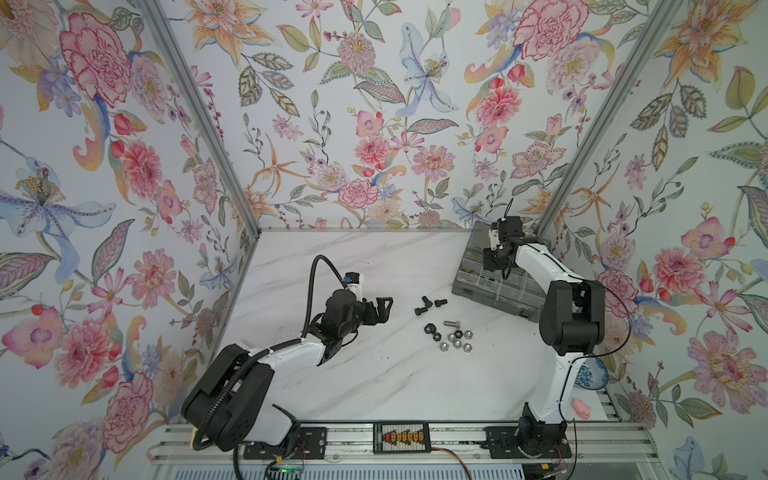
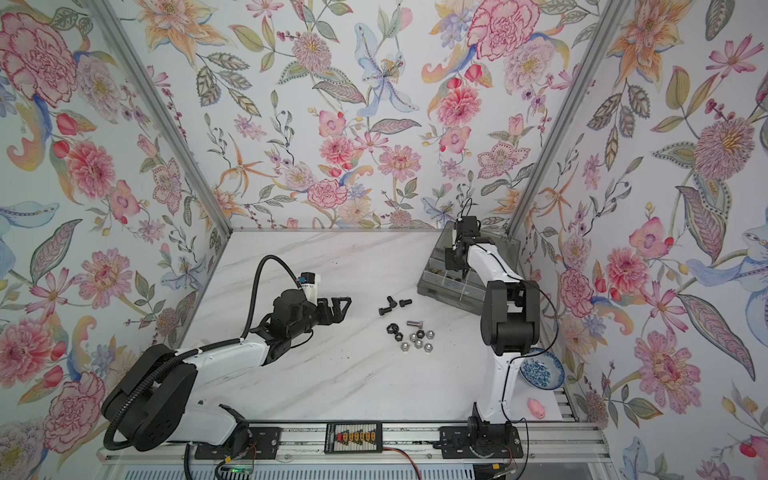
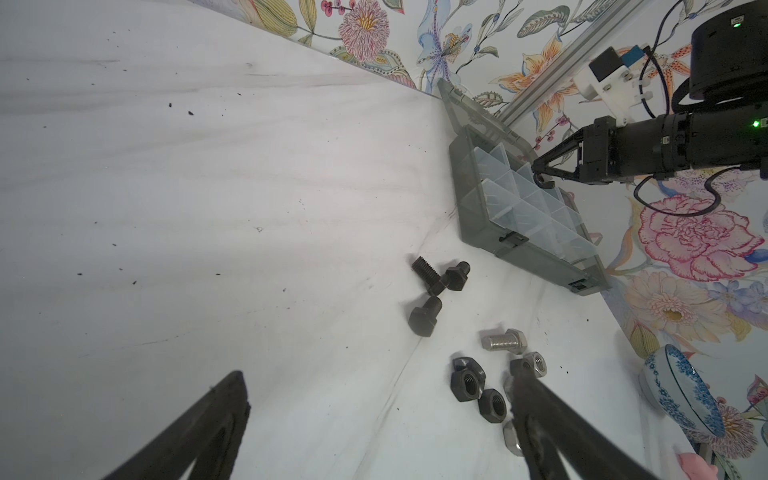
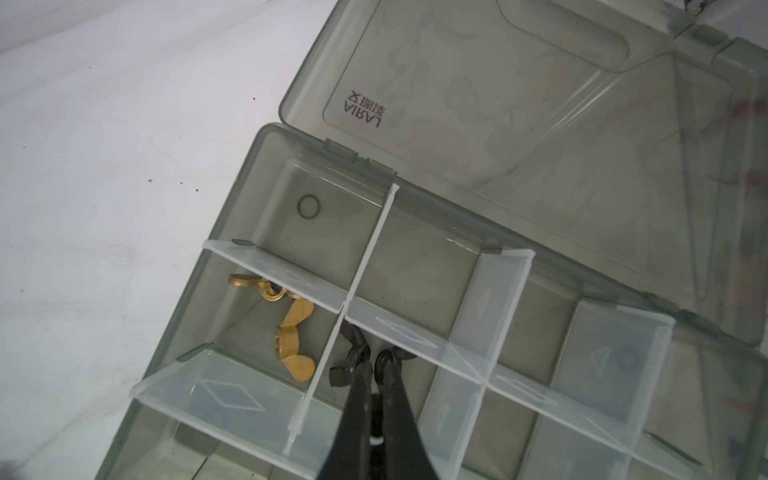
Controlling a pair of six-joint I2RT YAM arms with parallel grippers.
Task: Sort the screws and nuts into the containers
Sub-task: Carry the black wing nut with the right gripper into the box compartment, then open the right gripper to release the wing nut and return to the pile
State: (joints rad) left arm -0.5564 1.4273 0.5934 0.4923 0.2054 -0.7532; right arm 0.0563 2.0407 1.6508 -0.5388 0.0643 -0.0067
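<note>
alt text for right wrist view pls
Right gripper, shut, reaches down into an open smoky-grey organiser box, its tips among black wing nuts in one compartment. Brass wing nuts lie in the neighbouring compartment; other visible compartments look empty.

A staged robot-test booth, not a lived-in room: floral wallpaper panels (image 1: 374, 124) are framed by bare aluminium struts (image 1: 199, 116) around a marble-look table (image 1: 374, 374). Two arms are bolted to an aluminium rail (image 1: 415, 455) along the front edge, with exposed wiring and a connector board (image 1: 401, 437).
</note>
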